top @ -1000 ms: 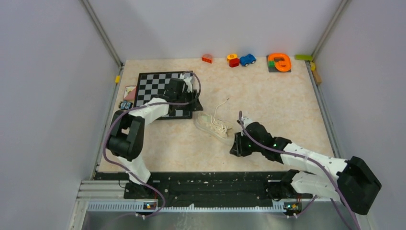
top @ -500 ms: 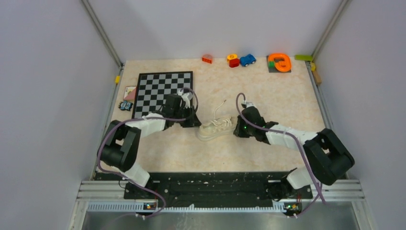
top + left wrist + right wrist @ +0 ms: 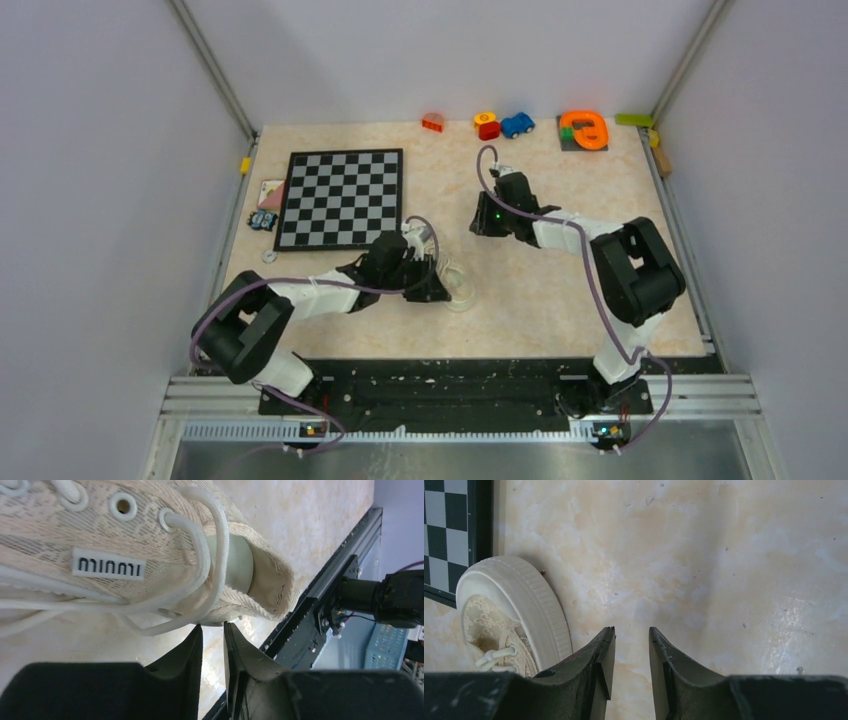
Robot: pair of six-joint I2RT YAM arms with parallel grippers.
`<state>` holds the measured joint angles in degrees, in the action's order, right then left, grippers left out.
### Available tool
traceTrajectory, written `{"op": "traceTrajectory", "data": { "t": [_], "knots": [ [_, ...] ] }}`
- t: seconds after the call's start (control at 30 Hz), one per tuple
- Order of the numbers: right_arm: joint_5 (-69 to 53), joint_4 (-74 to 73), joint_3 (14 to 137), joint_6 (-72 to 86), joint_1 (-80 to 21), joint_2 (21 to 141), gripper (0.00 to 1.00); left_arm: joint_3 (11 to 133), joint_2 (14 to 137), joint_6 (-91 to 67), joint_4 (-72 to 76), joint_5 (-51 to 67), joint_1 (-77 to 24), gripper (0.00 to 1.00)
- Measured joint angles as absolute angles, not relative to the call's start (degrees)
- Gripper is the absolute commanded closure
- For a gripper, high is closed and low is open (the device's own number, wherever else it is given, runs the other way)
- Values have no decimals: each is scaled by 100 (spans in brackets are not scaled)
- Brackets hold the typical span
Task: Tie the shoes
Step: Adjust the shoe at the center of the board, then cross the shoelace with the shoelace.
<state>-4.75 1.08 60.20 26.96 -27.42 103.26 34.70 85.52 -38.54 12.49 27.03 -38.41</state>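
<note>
Cream canvas filled the upper part of the left wrist view. The sneaker [image 3: 125, 535] sat very close to that camera, showing its eyelets, a small grey label [image 3: 108, 566] and the open heel collar. The white laces [image 3: 212, 555] looped loose from the top eyelets down toward the fingertips.

From above, the sneaker lay near the middle of the worktop [image 3: 560, 270], just off the near right corner of the chessboard [image 3: 342, 197]. It was largely hidden under the left tool [image 3: 213, 630].

The left arm [image 3: 320, 292] was stretched low. Its elbow was folded back near the worktop's near left edge, its forearm ran rightward, and its wrist was over the sneaker. Its fingers were all but closed, with only a narrow slit of worktop between them and nothing in it. One lace strand passed just beside a fingertip; I cannot tell whether they touched.

The right arm [image 3: 625, 265] rose from its base at the near right and bent sharply at a raised elbow. Its forearm reached leftward and away, ending beyond the sneaker and apart from it.

The right tool [image 3: 632, 632] also had its fingers drawn near together, with bare worktop in the gap and nothing held. In the right wrist view, the sneaker's ribbed toe lay at the left, just beside the chessboard's black border.
</note>
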Motion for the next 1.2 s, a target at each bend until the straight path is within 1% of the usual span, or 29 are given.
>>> {"op": "traceTrajectory", "data": {
  "t": [0.07,0.13,0.27,0.37,0.47,0.6,0.7,0.83,1.2],
  "knots": [
    [-587,45,6040,2569,-2696,10296,63,3465,8444,-3868,1166,2443,-3900,73],
    [-701,-14,5994,2383,-2681,10143,62,3430,8079,-3817,893,2104,-3898,73],
    [-1081,-84,5463,2043,-2692,9225,60,3430,7100,-3629,244,1472,-3852,73],
    [-1194,-178,5046,1966,-2875,8374,55,3426,6643,-3533,-110,1175,-3734,72],
    [-1017,-290,4757,1975,-3503,7787,54,3409,6613,-3428,-272,1090,-3426,70],
    [-746,-447,4565,2213,-4471,7459,54,3406,6869,-3238,-416,1081,-3006,69],
    [-523,-593,4486,2416,-4727,7408,56,3406,6995,-3114,-495,1109,-2928,69],
    [-268,-681,4486,2576,-4746,7478,56,3406,7004,-2971,-392,1326,-2753,69],
    [-16,-368,4737,2993,-4768,8385,55,3406,6997,-2722,-364,1492,-2593,69]
  ]
}}
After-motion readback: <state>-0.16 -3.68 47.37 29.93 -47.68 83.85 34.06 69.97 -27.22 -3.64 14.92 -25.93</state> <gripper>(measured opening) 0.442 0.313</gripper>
